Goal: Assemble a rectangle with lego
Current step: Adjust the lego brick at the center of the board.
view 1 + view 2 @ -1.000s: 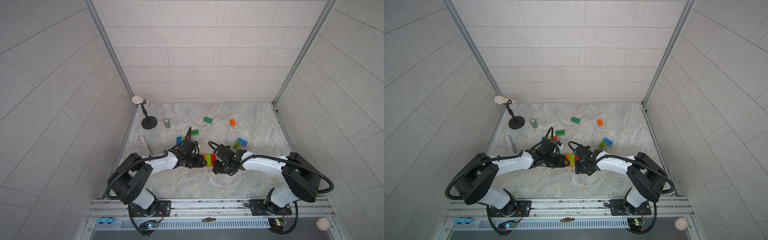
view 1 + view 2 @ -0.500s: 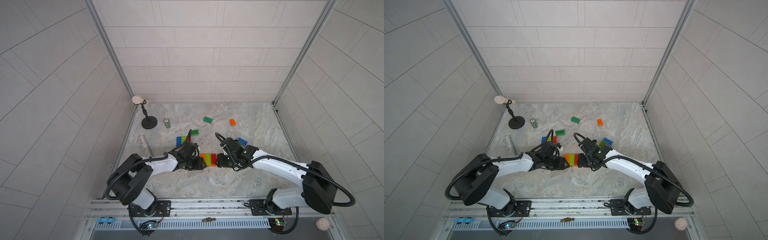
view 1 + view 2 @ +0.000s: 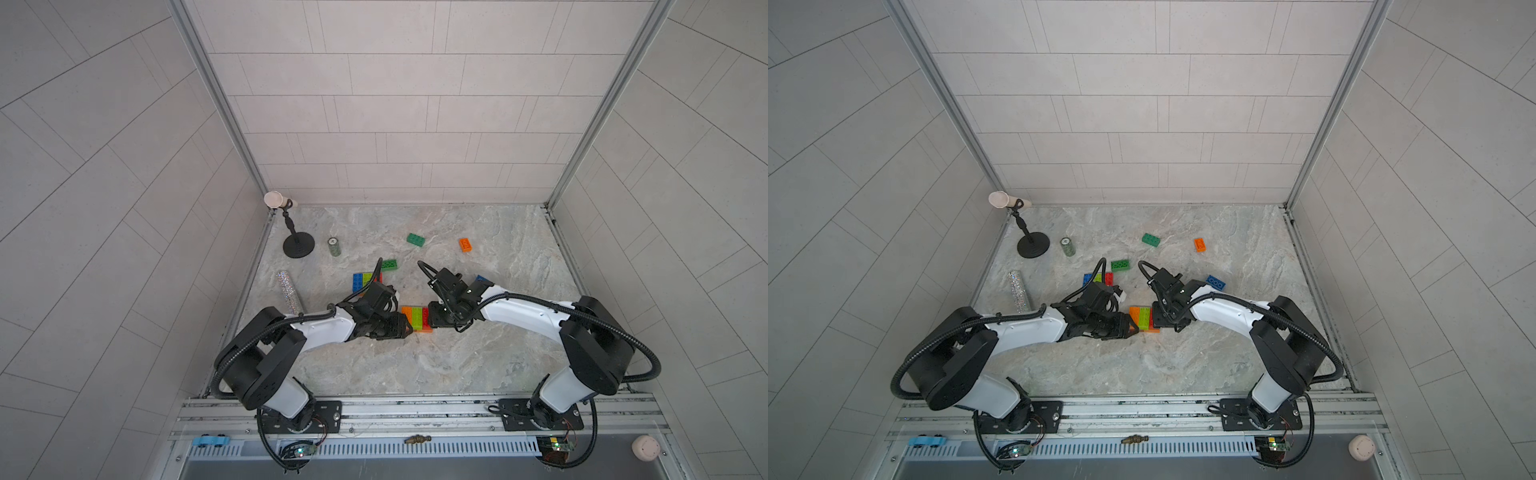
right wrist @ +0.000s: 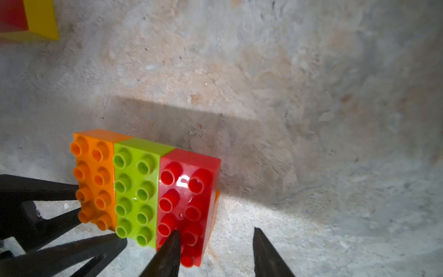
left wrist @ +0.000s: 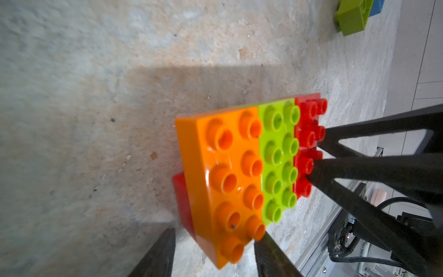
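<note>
Block [image 3: 417, 318] of orange, lime and red bricks side by side on a lower layer, studs up, lies flat about mid-desk [image 3: 415, 365], a bit toward the front edge. Left gripper [image 5: 214, 235] is at the orange end, jaws part open with the block's corner between them; can't tell if they pinch it. Right gripper [image 4: 215, 230] is at the red end, jaws part open, one finger [image 4: 167, 249] over the red studs and the other beside the block over bare desk, holding nothing. Blue-lime-red cluster [image 3: 365, 280] sits just behind the left gripper, with a green brick [image 3: 389, 264] near its far side. Blue brick [image 3: 1215, 282] lies by the right arm. Toward the back edge are a far green brick [image 3: 416, 240] and a loose orange brick [image 3: 465, 244], apart from each other. Can [image 3: 334, 246] and stand [image 3: 298, 249] are near the back-left corner, tube [image 3: 291, 291] along the left edge.
</note>
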Motion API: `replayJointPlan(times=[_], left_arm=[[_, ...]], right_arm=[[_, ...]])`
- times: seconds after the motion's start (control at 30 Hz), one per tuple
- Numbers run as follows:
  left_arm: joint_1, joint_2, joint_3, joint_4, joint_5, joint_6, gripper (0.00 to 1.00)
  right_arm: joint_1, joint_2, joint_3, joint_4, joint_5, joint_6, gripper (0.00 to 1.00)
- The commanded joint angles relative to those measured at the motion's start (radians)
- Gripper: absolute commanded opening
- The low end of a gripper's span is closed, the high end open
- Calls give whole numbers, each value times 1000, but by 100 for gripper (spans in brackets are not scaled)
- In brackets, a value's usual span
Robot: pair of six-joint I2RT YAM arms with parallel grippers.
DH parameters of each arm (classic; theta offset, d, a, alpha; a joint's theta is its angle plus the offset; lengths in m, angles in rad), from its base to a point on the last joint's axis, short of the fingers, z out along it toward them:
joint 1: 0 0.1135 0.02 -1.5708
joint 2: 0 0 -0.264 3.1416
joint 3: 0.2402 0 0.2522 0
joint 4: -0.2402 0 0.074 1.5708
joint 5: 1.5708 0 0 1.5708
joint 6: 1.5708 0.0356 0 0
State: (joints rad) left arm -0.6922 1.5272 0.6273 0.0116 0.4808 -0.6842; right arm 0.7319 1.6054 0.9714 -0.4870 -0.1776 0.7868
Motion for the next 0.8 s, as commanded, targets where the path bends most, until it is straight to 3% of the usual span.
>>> replayJointPlan(times=[0.0,0.4,0.77], left_arm=[[0,15,-12,12,-7,-9,58],[32,85,21,40,-5,21,49],[90,203,171,2,-20,101,48]], right_arm=[[20,40,-31,-36,41,-10,49],[37,96,-48,81,39,25,48],[9,131,25,113,78,11,47]])
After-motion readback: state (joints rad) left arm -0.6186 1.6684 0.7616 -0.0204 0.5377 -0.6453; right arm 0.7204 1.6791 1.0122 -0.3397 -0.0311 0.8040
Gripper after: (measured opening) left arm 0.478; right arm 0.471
